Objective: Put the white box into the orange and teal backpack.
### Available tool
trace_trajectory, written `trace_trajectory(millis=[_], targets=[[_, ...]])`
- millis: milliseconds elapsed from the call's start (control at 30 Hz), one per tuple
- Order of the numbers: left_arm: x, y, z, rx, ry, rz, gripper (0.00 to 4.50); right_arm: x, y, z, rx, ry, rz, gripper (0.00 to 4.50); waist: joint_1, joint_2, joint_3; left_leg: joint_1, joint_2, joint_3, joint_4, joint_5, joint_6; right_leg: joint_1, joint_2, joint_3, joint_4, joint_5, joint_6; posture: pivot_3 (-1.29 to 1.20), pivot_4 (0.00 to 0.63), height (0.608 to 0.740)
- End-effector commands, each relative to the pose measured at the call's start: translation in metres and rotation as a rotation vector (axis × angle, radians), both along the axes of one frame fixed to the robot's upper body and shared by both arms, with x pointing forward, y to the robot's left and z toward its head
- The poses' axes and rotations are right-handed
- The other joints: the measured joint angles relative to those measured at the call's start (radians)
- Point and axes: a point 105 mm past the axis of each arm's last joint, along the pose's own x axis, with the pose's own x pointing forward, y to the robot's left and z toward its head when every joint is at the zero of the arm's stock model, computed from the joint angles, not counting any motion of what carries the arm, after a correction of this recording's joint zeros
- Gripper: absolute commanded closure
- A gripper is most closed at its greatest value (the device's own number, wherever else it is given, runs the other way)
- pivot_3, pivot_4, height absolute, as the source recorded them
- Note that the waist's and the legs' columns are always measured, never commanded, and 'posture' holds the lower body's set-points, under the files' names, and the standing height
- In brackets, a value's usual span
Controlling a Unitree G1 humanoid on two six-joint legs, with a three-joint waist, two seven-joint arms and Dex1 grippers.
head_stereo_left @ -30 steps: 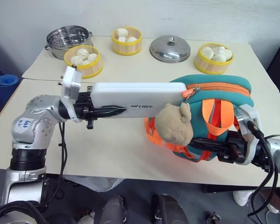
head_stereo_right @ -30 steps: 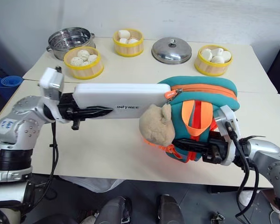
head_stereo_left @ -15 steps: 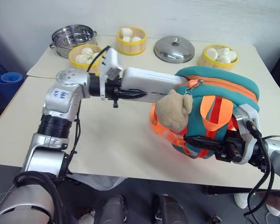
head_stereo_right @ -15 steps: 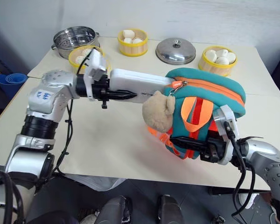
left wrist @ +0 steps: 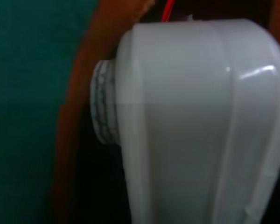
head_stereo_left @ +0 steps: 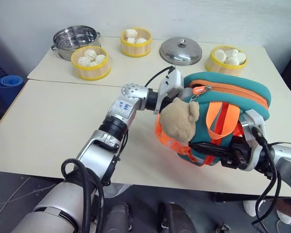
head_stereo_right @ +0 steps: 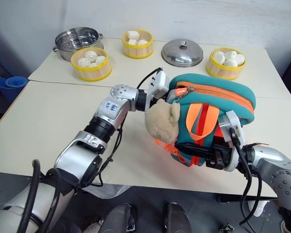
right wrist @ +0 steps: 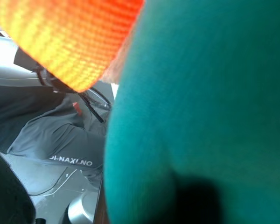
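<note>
Backpack position: the orange and teal backpack (head_stereo_left: 233, 90) lies on the pale table (head_stereo_left: 53, 121), near its front edge, with the teal top toward the far side and the orange straps facing up. The tan plush bear (head_stereo_left: 180, 121) hangs at the pack's left side, just below the zip opening.

Left arm: the left gripper (head_stereo_left: 172, 92) reaches level across the table and ends at that zip opening, with its front end hidden behind the teal rim and the bear. Whether this claw is clamped or released cannot be told.

White box (left wrist: 196, 121): in the left wrist view its rounded white end sits close ahead of the camera. Teal fabric and an orange trim band run along one side of it, with dark interior beyond. The box is therefore inside the mouth of the backpack; how deep it sits cannot be told.

Right arm: the right gripper (head_stereo_left: 208, 147) points level toward the robot's left and is closed narrow on the backpack's lower front, across the orange straps.

Other items on the table's far side, well apart from the pack:
- 1 steel steamer pot (head_stereo_left: 76, 36)
- 1 steel lid (head_stereo_left: 180, 50)
- 3 yellow steamer baskets holding white buns (head_stereo_left: 90, 63), (head_stereo_left: 136, 42), (head_stereo_left: 226, 59)
</note>
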Motion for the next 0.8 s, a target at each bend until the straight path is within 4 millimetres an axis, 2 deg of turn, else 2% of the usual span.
trace_trajectory(millis=[33, 133, 200, 267, 400, 467, 600, 733, 800], targets=[[-0.01, -0.005, 0.021, -0.096, -0.059, -0.072, 2.01, 0.001, -0.002, -0.002, -0.007, -0.019, -0.022, 4.5, 0.001, 0.0, 0.0, 0.0, 0.0, 0.0, 0.0, 0.0, 0.0, 0.0, 0.0, 0.0, 0.0, 0.0, 0.0, 0.0, 0.15, 0.74], [-0.001, 0.017, 0.026, -0.128, -0.063, -0.026, 1.16, 0.004, -0.004, -0.003, -0.001, -0.03, -0.059, 4.5, -0.002, 0.0, 0.0, 0.0, 0.0, 0.0, 0.0, 0.0, 0.0, 0.0, 0.0, 0.0, 0.0, 0.0, 0.0, 0.0, 0.15, 0.74], [0.0, 0.041, 0.025, -0.133, -0.055, -0.033, 0.64, 0.006, -0.006, -0.004, 0.0, -0.039, -0.08, 4.5, -0.009, 0.0, 0.0, 0.0, 0.0, 0.0, 0.0, 0.0, 0.0, 0.0, 0.0, 0.0, 0.0, 0.0, 0.0, 0.0, 0.15, 0.74], [0.0, 0.053, 0.026, -0.139, -0.07, -0.03, 0.07, 0.007, -0.007, -0.005, -0.002, -0.048, -0.091, 4.5, -0.019, 0.0, 0.0, 0.001, 0.001, 0.0, -0.001, 0.001, -0.001, 0.0, 0.0, 0.0, 0.0, 0.0, 0.0, 0.0, 0.15, 0.74], [0.002, 0.109, 0.025, -0.132, -0.092, 0.024, 0.03, 0.012, -0.009, -0.008, -0.004, -0.064, -0.118, 4.5, -0.026, 0.0, 0.0, 0.001, 0.001, 0.0, -0.001, 0.001, -0.001, 0.0, 0.0, 0.001, 0.002, 0.0, 0.0, 0.0, 0.15, 0.74], [-0.004, 0.126, 0.021, -0.115, -0.089, 0.03, 0.03, 0.016, -0.009, -0.009, -0.007, -0.082, -0.139, 4.5, -0.026, 0.0, 0.0, 0.001, 0.001, 0.0, -0.001, 0.001, -0.002, 0.0, 0.0, 0.001, 0.002, 0.0, 0.0, 0.0, 0.15, 0.74], [-0.024, 0.132, 0.023, -0.125, -0.106, 0.003, 0.03, 0.019, -0.007, -0.009, -0.002, -0.094, -0.145, 4.5, -0.014, 0.0, 0.0, 0.001, 0.0, -0.001, 0.0, 0.002, -0.004, 0.001, -0.002, 0.0, 0.003, 0.0, 0.0, 0.0, 0.15, 0.74], [-0.054, 0.117, 0.03, -0.198, -0.086, -0.052, 0.03, 0.021, -0.004, -0.01, 0.0, -0.101, -0.141, 4.5, -0.012, 0.0, 0.0, 0.001, -0.001, -0.001, 0.002, 0.001, -0.002, 0.003, -0.004, 0.001, 0.001, 0.0, 0.001, 0.0, 0.15, 0.74], [-0.062, 0.109, 0.033, -0.234, -0.08, -0.053, 0.03, 0.021, -0.002, -0.011, 0.004, -0.098, -0.139, 4.5, -0.014, 0.0, 0.0, 0.001, -0.001, -0.001, 0.002, 0.001, -0.002, 0.003, -0.004, 0.001, 0.002, 0.0, 0.001, 0.0, 0.15, 0.74]])
